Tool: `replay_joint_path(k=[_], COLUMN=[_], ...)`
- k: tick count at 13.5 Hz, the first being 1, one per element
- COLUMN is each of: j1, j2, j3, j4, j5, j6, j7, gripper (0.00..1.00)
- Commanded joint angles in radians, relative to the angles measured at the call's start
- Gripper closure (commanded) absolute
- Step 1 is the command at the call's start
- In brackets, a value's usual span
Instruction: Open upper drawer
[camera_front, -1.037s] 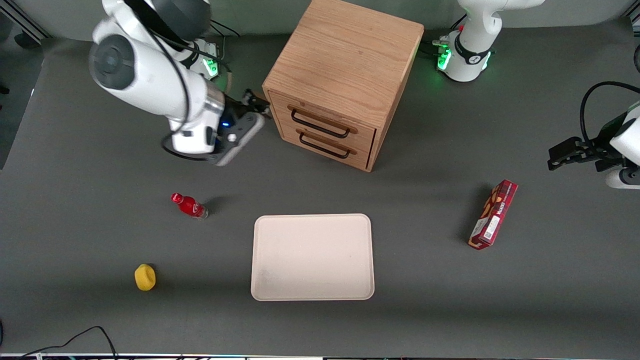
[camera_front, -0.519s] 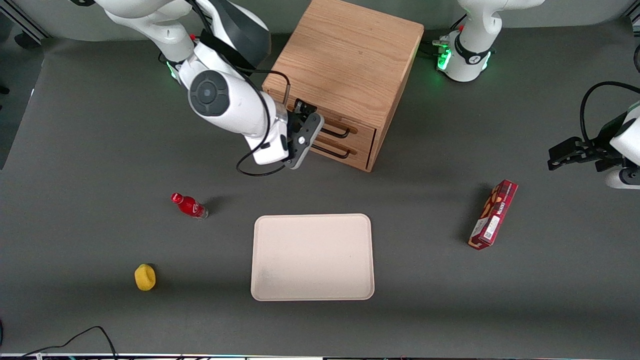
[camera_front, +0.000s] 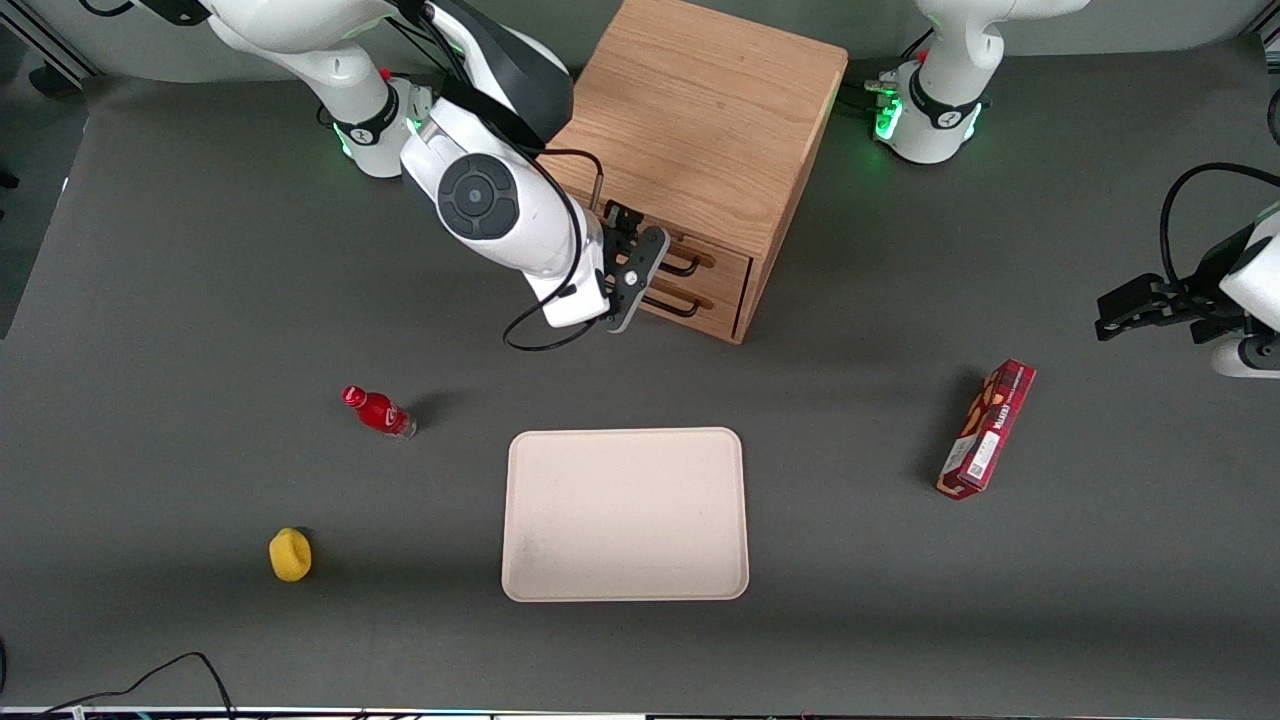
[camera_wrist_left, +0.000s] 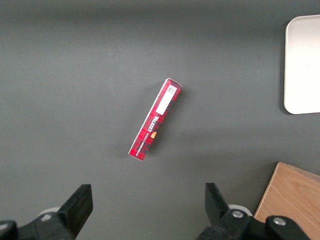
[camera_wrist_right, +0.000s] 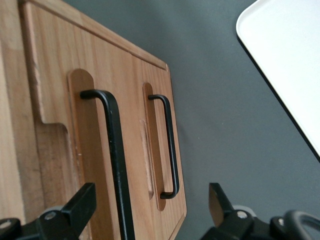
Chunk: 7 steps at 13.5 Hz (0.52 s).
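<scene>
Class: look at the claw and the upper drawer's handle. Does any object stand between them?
Nothing visible does. The claw, open, sits directly in front of the upper drawer's handle, with no object between them.

my pincer covers the near end of the upper drawer's handle | cabinet cut off at frame edge

The upper drawer sat shut, flush in the front of the light oak cabinet at the upper middle of the front view. Its black bar handle ran along a shallow recess, above the lower drawer's matching handle.

The gripper hung just in front of that handle, fingers spread.
</scene>
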Motion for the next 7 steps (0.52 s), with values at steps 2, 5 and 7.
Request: replay_joint_path(k=[2, 5, 7], j1=[0.012, 0.014, 0.014], j2=[0.016, 0.036, 0.047], j3=[0.003, 0.003, 0.003], j4=[-0.003, -0.004, -0.009], j5=[-0.051, -0.075, -0.101], j6=[0.008, 0.030, 0.044], j7=[-0.017, -0.015, -0.018], gripper=[0.00, 0.00, 0.00])
